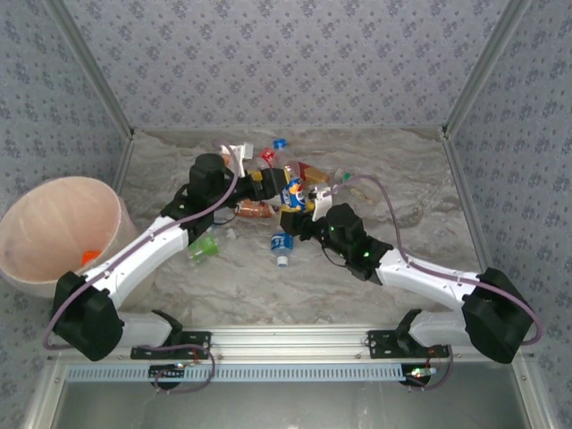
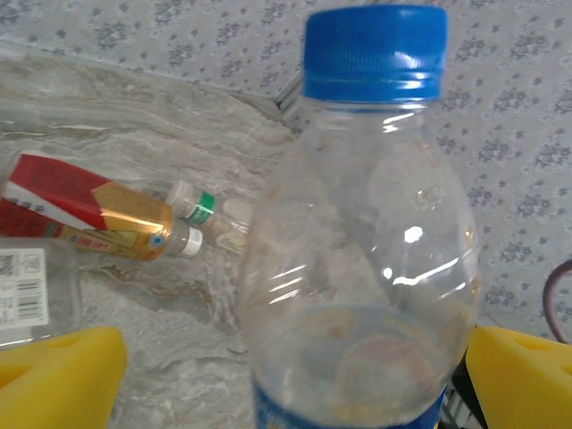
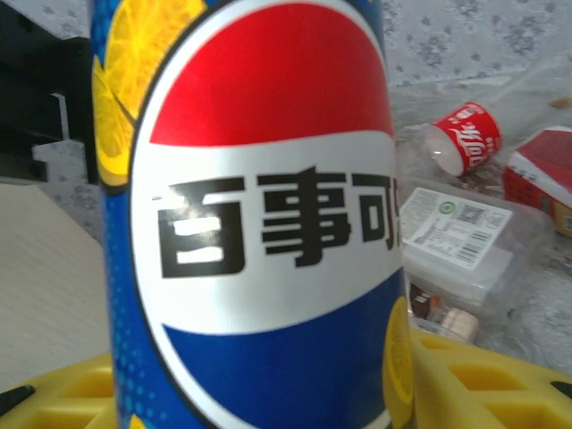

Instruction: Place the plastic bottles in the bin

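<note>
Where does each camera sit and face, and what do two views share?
Top: above and behind, looking down at the table, bin, left arm and right arm.
Left wrist: looks past the left fingers at a blue-capped bottle.
Right wrist: close on a blue-labelled bottle above the right fingers.
Shared: both wrist views likely show a barcode-labelled bottle.

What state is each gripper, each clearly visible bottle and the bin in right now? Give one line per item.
Right gripper: shut on the Pepsi bottle.
Left gripper: open, fingers either side of a blue-capped bottle, possibly the same one.
Bin: upright, open-topped, something orange inside.
Red-and-gold bottle: lying on its side, capped.
Blue-labelled bottle: lying loose on the table.
</note>
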